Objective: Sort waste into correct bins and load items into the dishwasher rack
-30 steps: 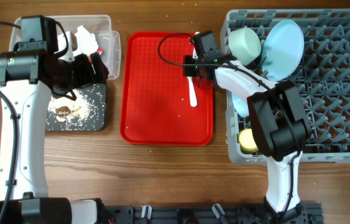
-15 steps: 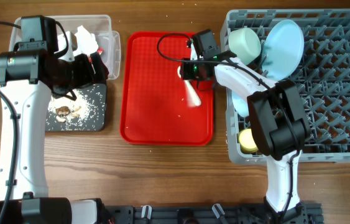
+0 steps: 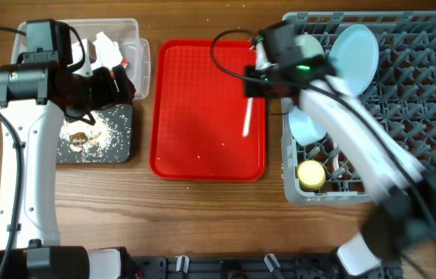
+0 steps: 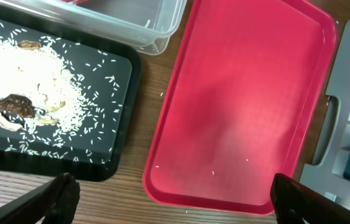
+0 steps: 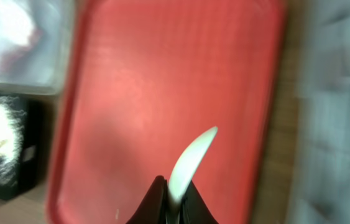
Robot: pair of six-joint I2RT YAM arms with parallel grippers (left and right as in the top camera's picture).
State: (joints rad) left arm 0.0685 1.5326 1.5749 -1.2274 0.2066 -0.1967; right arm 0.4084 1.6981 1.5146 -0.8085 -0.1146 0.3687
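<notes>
My right gripper (image 3: pixel 258 84) is shut on a white plastic utensil (image 3: pixel 246 118), spoon or fork I cannot tell, and holds it above the right side of the red tray (image 3: pixel 194 116), beside the grey dishwasher rack (image 3: pixel 434 116). The right wrist view shows the utensil (image 5: pixel 192 157) pinched between the fingers (image 5: pixel 173 194). The rack holds a pale blue plate (image 3: pixel 355 54), a green-white bowl (image 3: pixel 304 50), a blue bowl (image 3: pixel 307 128) and a yellow cup (image 3: pixel 311 174). My left gripper (image 3: pixel 121 81) is open and empty (image 4: pixel 178 199) over the tubs.
The clear tub (image 3: pixel 136 39) holds a white napkin (image 3: pixel 109 48). The black tub (image 3: pixel 117 147) holds rice scraps with brown bits (image 4: pixel 25 87). A few grains lie on the red tray (image 4: pixel 243 93). The right arm is motion-blurred.
My right gripper has lifted the white utensil off the tray and swung right toward the rack. The left arm has not moved.
</notes>
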